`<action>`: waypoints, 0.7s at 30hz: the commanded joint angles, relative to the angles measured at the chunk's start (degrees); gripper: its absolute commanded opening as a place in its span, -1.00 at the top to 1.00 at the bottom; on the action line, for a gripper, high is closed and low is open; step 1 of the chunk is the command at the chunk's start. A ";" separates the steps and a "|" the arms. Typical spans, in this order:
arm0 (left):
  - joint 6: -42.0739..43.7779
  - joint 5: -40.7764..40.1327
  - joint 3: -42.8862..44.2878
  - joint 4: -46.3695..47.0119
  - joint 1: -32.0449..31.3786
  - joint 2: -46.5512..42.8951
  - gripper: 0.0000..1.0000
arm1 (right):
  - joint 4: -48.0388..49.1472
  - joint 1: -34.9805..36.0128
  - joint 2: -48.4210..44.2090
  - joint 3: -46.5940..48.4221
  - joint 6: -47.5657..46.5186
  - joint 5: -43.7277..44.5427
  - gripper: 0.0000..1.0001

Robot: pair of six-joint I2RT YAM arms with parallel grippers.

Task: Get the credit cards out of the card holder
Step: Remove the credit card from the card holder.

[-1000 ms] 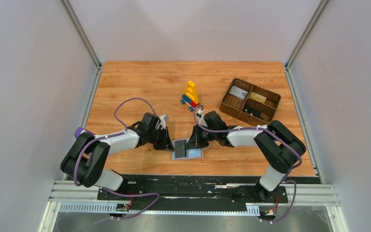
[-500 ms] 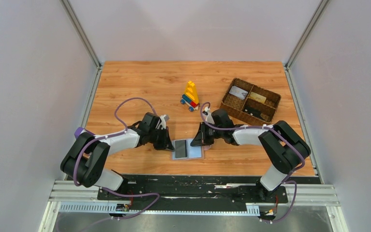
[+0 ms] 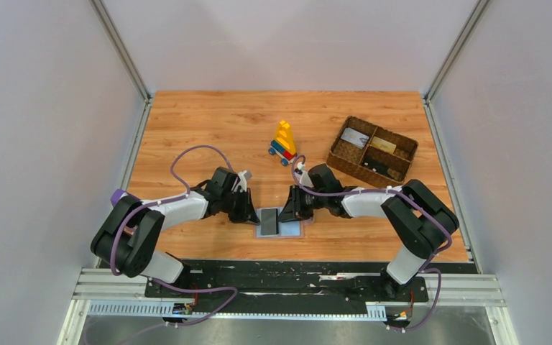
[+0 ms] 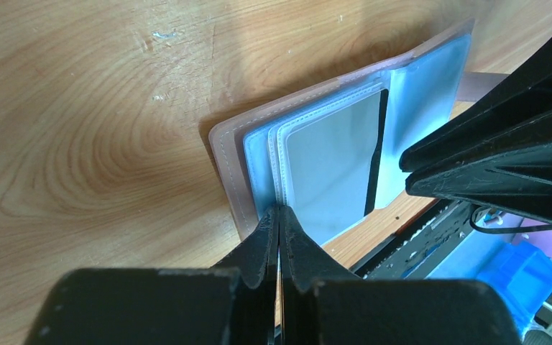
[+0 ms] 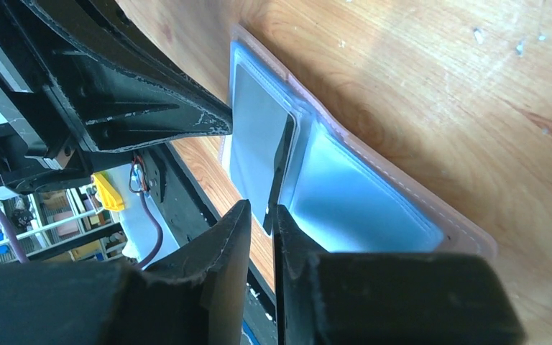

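The light-blue card holder [image 3: 292, 229] lies open and flat near the table's front edge. A black card [image 3: 269, 221] sits in its left panel, one long edge lifted out of the clear sleeve [image 5: 282, 169]; it also shows in the left wrist view [image 4: 378, 154]. My left gripper [image 3: 251, 214] is shut, its tips [image 4: 277, 210] resting on the stitched sleeve edge of the holder [image 4: 438, 79]. My right gripper [image 3: 286, 213] hangs low over the holder [image 5: 359, 208], its jaws a narrow gap apart [image 5: 261, 207] just short of the black card's corner.
A brown woven basket [image 3: 338, 159] at the back right holds a greyish-white card [image 3: 356, 138], a tan-gold card [image 3: 382, 144] and a dark card [image 3: 377, 167]. A yellow, red and blue toy brick stack [image 3: 284, 141] stands behind the grippers.
My right gripper drew back slightly to the right over the holder, then came back a little. The left gripper and the holder have not moved.
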 commanded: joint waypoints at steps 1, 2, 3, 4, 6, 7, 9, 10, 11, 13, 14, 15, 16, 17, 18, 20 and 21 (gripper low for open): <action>0.75 -3.39 -1.16 -2.01 -0.14 1.73 0.95 | 1.91 0.54 1.44 2.53 -0.22 0.55 0.63; 0.71 -3.42 -1.17 -1.95 -0.12 1.73 0.95 | 1.87 0.70 1.73 2.71 -0.13 0.81 0.63; 0.75 -3.43 -1.28 -1.93 -0.10 1.73 0.95 | 1.83 0.80 2.01 2.85 -0.08 0.96 0.63; 0.76 -3.43 -1.32 -1.91 -0.15 1.77 0.95 | 1.57 0.90 2.28 3.00 -0.05 1.33 0.63; 0.62 -3.39 -1.35 -1.81 -0.15 1.99 0.95 | 1.09 1.23 2.80 3.35 -0.05 2.02 0.62; 0.64 -3.32 -1.39 -1.74 -0.16 2.06 0.95 | 0.79 1.43 3.07 3.51 -0.04 2.39 0.62; 0.61 -3.32 -1.43 -1.60 -0.17 2.15 0.95 | 0.35 1.79 3.43 3.74 0.06 3.05 0.60; 0.60 -3.32 -1.48 -1.57 -0.17 2.16 0.96 | 0.26 1.89 3.57 3.83 0.10 3.32 0.59; 0.57 -3.29 -1.47 -1.49 -0.17 2.16 0.96 | 0.24 1.96 3.71 3.84 0.13 3.62 0.58; 0.51 -3.15 -1.49 -1.39 -0.17 2.24 0.96 | 0.20 2.16 4.05 4.05 0.23 3.76 0.58; 0.46 -3.07 -1.46 -1.34 -0.17 2.25 0.96 | 0.08 2.19 4.30 4.21 0.34 3.83 0.58; 0.43 -3.01 -1.47 -1.23 -0.17 2.25 0.96 | 0.07 2.30 4.56 4.32 0.34 3.77 0.58; 0.46 -3.00 -1.45 -1.25 -0.17 2.19 0.96 | 0.07 2.36 4.70 4.35 0.50 3.78 0.58; 0.43 -2.95 -1.44 -1.25 -0.17 2.18 0.96 | 0.18 2.43 4.73 4.32 0.63 3.81 0.58; 0.38 -2.93 -1.53 -1.27 -0.17 2.10 0.96 | 0.30 2.40 4.75 4.24 0.77 3.91 0.59; 0.10 -2.87 -1.59 -1.08 -0.12 2.08 0.96 | 0.70 2.43 4.82 4.07 0.89 4.02 0.65; 0.13 -2.87 -1.65 -1.08 -0.16 2.08 0.96 | 1.39 2.44 4.94 3.96 0.87 3.73 0.70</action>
